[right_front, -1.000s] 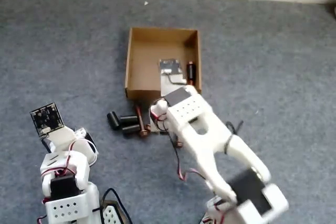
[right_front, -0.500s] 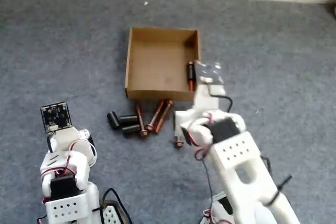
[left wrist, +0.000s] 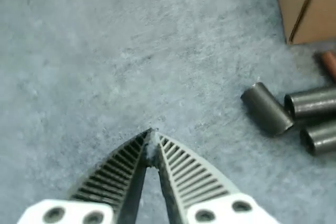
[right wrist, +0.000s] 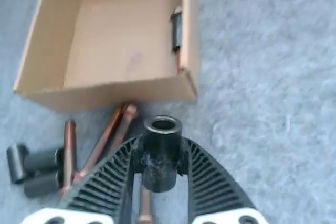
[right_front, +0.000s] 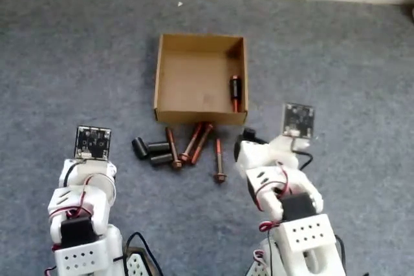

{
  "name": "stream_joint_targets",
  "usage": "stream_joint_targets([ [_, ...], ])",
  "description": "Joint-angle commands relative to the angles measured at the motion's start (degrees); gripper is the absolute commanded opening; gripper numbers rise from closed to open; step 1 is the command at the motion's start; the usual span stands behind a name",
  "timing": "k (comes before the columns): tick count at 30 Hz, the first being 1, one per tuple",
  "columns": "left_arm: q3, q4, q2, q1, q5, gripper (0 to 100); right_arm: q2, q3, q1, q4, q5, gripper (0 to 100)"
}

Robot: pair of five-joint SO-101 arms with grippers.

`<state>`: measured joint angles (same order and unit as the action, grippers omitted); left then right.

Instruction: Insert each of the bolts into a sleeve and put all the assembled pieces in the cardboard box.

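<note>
My right gripper [right wrist: 160, 149] is shut on a black sleeve [right wrist: 163, 128] held upright, open end up, just in front of the cardboard box [right wrist: 107, 93]. In the high view that sleeve [right_front: 248, 138] hangs off the box's [right_front: 157, 75] near right corner. One assembled piece [right_front: 235, 92] lies inside along the right wall. Several copper bolts [right_front: 218, 159] lie fanned on the carpet before the box, beside three loose black sleeves [right_front: 152, 152]. My left gripper [left wrist: 151, 141] is shut with nothing in it, low over bare carpet, a short way from those sleeves [left wrist: 265, 108].
Grey carpet covers the whole floor. The left arm [right_front: 83, 189] stands at the near left and the right arm [right_front: 284, 192] at the near right. A pale wall strip runs along the far edge.
The right arm has swung away from the box's front wall to the right and drawn back toward its base. The left wrist has turned in place.
</note>
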<state>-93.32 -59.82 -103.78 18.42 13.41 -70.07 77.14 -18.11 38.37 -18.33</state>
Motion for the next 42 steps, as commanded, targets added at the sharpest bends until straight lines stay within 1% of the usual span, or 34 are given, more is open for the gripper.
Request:
stream_joint_targets([
  [1,7.6,-2.9,-0.04,-5.32,1.49,1,-2.68,0.92,3.91,-5.49,0.35,0.4],
  [5,15.96,-8.88,0.13,-13.05,1.49,1,-2.77,2.33,6.99,-8.4,0.26,0.4],
  [8,20.26,-9.58,4.44,-16.57,1.49,1,-2.95,2.24,9.27,-8.57,0.26,0.4],
  [10,23.78,-9.58,11.56,-17.89,1.58,1,-2.95,2.07,10.86,-8.57,0.26,0.4],
  [13,32.04,-9.76,26.33,-20.53,1.58,1,-2.95,1.98,12.35,-8.66,0.18,0.4],
  [18,44.44,-9.67,50.07,-27.82,1.32,1,-2.95,1.89,14.02,-8.66,0.18,0.4],
  [21,50.07,-9.58,62.11,-32.04,0.88,6,-2.95,1.8,15.34,-8.66,0.18,0.4],
  [22,51.74,-9.58,65.63,-33.19,-0.79,9,-2.95,1.8,15.6,-8.66,0.18,0.4],
  [25,57.45,-9.58,74.86,-35.38,-6.68,14,-2.95,1.71,16.13,-8.66,0.18,0.4],
  [31,67.47,-9.49,88.75,-40.22,-10.55,14,-3.03,1.71,16.22,-8.66,0.18,0.4],
  [33,69.93,-7.91,92.62,-41.1,-12.22,14,-3.03,1.71,17.1,-8.66,0.18,0.4],
  [39,74.24,-2.29,102.2,-44.18,-13.45,14,-3.03,1.71,18.95,-8.66,0.18,0.4],
  [42,75.56,0.44,106.42,-44.18,-13.45,14,-3.03,1.71,18.95,-8.66,0.18,0.4],
])
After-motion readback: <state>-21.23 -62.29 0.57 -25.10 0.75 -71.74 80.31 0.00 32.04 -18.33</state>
